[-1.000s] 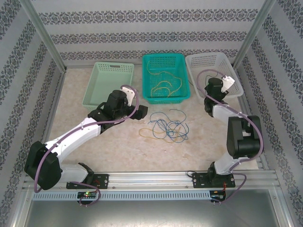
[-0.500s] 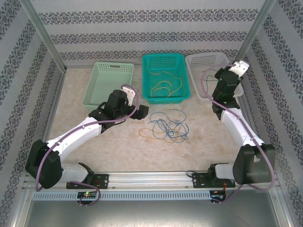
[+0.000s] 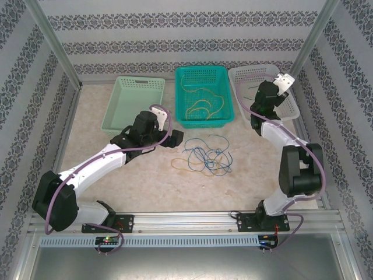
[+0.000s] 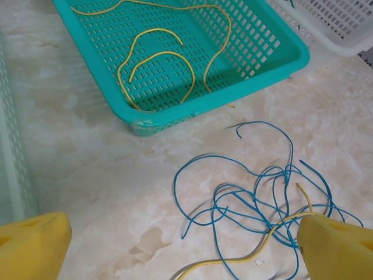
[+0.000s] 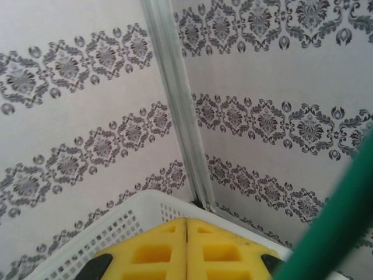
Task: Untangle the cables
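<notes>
Floppy cables (image 3: pixel 205 157) by the teal basket (image 3: pixel 205 123) are probably best pinched at a loose end; left gripper (image 4: pixel 183 256) spread wide, right gripper (image 5: pixel 186 227) closed tight.

No lettering, label, brand name or number is showing legibly on anything here. The walls (image 3: pixel 175 35) are displaying just a repeating grey floral ornament, not writing.

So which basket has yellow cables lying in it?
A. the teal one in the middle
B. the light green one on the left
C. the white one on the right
A: the left wrist view shows the yellow cables curled on the floor of the teal basket.
</notes>
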You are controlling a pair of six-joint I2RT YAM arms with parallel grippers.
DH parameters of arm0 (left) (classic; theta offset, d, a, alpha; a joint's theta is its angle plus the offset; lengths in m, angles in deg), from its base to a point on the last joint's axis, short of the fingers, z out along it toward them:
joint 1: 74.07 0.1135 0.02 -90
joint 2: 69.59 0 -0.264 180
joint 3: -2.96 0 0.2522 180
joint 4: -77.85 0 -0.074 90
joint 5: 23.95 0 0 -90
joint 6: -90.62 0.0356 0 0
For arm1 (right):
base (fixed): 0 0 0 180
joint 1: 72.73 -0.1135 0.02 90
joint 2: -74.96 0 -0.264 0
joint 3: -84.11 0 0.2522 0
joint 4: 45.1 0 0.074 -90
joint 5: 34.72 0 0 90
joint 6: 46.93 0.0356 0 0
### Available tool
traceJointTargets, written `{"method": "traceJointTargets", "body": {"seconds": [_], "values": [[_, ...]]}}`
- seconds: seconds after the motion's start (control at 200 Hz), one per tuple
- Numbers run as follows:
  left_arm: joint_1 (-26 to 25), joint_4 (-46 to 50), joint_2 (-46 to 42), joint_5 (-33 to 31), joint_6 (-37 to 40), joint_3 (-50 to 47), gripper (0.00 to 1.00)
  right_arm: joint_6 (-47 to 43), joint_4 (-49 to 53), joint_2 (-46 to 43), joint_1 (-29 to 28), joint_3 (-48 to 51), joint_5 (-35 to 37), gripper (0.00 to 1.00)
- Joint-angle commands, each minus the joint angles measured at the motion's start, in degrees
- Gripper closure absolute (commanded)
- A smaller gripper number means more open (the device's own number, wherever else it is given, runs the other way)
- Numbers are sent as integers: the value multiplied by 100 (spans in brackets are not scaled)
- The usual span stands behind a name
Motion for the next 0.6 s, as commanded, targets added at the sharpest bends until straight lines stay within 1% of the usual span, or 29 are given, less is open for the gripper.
{"method": "traceJointTargets", "body": {"seconds": [0.0, 0.065, 0.125, 0.2, 0.265, 0.33, 0.415, 0.43, 0.45, 0.46, 0.475, 0.534, 0.584, 0.589, 0.594], "values": [[85, -30, 92, -89, -61, 100, 0, 566, -507, 401, -62, -277, 475, 100], [97, -17, 158, -93, -61, 153, 0, 860, -471, 746, -72, -441, 375, 100], [98, 29, 218, -101, -49, 218, 0, 914, -507, 1082, -155, -611, 398, 100], [104, 56, 218, -138, -46, 232, 0, 867, -535, 1479, -236, -867, 618, 100], [109, 46, 199, -190, -46, 210, 0, 1094, -540, 1759, -234, -1001, 690, 100], [122, 46, 176, -234, -44, 156, 0, 1304, -541, 2011, -199, -1148, 576, 100], [137, 36, 174, -242, -64, 123, 0, 1316, -413, 2246, -206, -1264, 387, 99], [141, 38, 173, -235, -65, 115, 0, 1328, -376, 2272, -207, -1257, 356, 94], [141, 47, 169, -227, -72, 109, 0, 1383, -300, 2285, -207, -1243, 326, 84], [135, 48, 166, -221, -74, 101, 0, 1414, -253, 2285, -207, -1224, 312, 77], [145, 46, 163, -217, -82, 98, 0, 1470, -199, 2279, -207, -1194, 282, 70], [147, 23, 143, -192, -91, 61, 0, 1668, -50, 2181, -207, -974, 216, 52], [148, 7, 132, -189, -92, 29, 0, 1836, 81, 2038, -188, -750, 146, 30], [145, 3, 130, -185, -92, 24, 0, 1836, 81, 2038, -188, -750, 146, 30], [148, 0, 133, -183, -92, 21, 0, 1858, 113, 2011, -189, -716, 128, 24]]}}
